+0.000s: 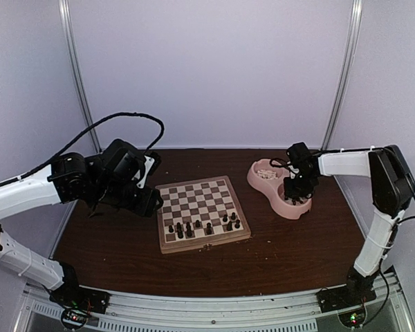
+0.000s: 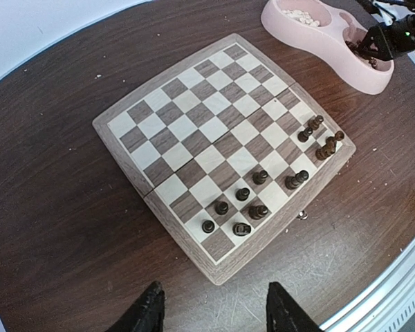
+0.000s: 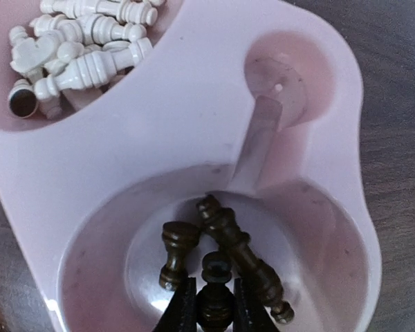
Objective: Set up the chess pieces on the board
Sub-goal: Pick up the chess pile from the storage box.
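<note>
The wooden board [image 1: 202, 211] lies mid-table with several dark pieces [image 1: 194, 227] standing along its near rows; it also shows in the left wrist view [image 2: 214, 149]. My left gripper [image 2: 214, 311] is open and empty, hovering above the table just off the board's left edge. My right gripper [image 3: 214, 304] is down in the near well of the pink double bowl [image 3: 194, 131] and is shut on a dark piece [image 3: 216, 283]. Two more dark pieces [image 3: 242, 252] lie loose in that well. Cream-white pieces [image 3: 76, 48] fill the other well.
The pink bowl [image 1: 277, 190] sits right of the board near the table's back right. A metal rail [image 1: 207, 304] runs along the table's front edge. White walls enclose the back and sides.
</note>
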`<control>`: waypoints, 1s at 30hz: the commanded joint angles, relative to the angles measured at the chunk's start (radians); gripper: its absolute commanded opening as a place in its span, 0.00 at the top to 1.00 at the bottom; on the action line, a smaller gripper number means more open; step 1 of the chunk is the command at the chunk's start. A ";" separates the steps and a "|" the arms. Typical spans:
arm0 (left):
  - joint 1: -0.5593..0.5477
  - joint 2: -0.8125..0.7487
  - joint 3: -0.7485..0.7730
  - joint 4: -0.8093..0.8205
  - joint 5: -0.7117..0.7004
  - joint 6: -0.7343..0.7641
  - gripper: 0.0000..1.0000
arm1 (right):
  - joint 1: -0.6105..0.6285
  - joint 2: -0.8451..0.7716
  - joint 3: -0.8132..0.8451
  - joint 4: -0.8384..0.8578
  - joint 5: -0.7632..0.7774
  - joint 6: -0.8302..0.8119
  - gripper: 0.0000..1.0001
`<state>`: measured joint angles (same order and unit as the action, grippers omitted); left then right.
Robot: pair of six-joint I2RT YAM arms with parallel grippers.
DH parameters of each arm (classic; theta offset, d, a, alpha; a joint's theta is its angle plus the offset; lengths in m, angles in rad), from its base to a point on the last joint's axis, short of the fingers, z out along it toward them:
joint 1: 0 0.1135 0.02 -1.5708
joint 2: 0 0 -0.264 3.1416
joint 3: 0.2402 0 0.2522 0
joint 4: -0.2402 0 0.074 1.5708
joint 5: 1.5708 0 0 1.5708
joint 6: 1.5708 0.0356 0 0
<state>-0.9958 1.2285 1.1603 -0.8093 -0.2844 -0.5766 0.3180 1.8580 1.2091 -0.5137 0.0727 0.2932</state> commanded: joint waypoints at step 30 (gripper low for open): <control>0.012 0.195 0.160 0.471 0.562 -0.153 0.38 | 0.350 -0.847 -0.495 0.609 -0.524 -0.187 0.88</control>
<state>-0.9936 1.3891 1.2766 -0.4881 0.1425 -0.6800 0.5861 1.0546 0.7261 0.0578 -0.4210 0.1257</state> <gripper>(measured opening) 0.597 0.167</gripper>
